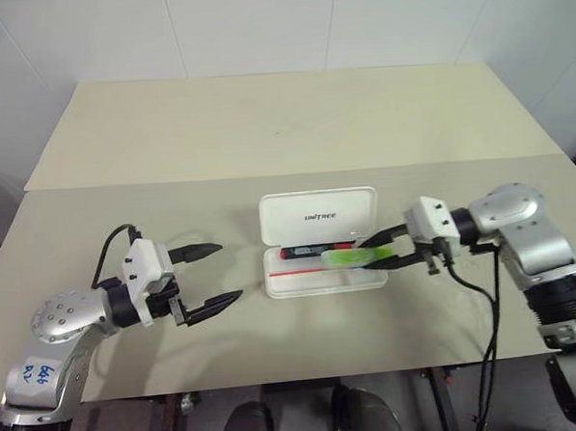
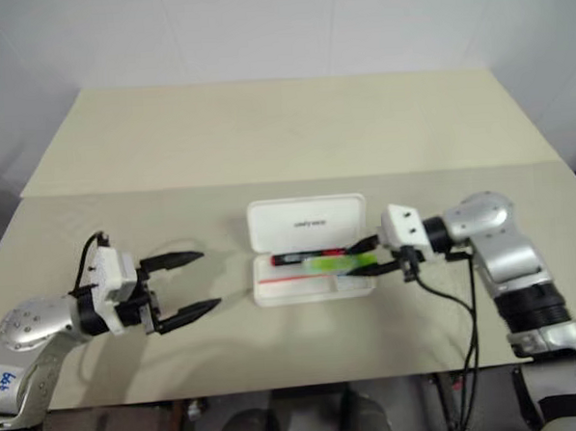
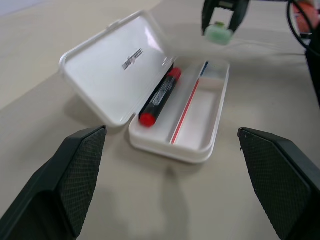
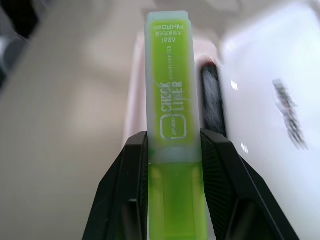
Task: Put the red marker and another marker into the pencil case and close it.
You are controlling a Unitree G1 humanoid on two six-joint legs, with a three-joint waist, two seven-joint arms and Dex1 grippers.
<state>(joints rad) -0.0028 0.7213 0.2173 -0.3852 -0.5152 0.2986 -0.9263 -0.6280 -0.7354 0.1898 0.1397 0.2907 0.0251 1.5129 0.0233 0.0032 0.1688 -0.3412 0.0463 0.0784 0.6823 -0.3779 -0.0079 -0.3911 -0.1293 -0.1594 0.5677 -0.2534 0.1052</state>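
Beige table (image 1: 264,130): right fingers (image 4: 220,170) clamp green highlighter (image 4: 170,100); left fingers (image 1: 203,251) apart.

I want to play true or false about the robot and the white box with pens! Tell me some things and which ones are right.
1. The pencil case is open. True.
2. The red marker lies on the table outside the case. False: it lies inside the case's tray.
3. The right gripper holds the green highlighter. True.
4. The left gripper is squeezing a pen. False: it is open and empty, beside the case.
5. The thin red-and-blue stick lies in the tray. True.
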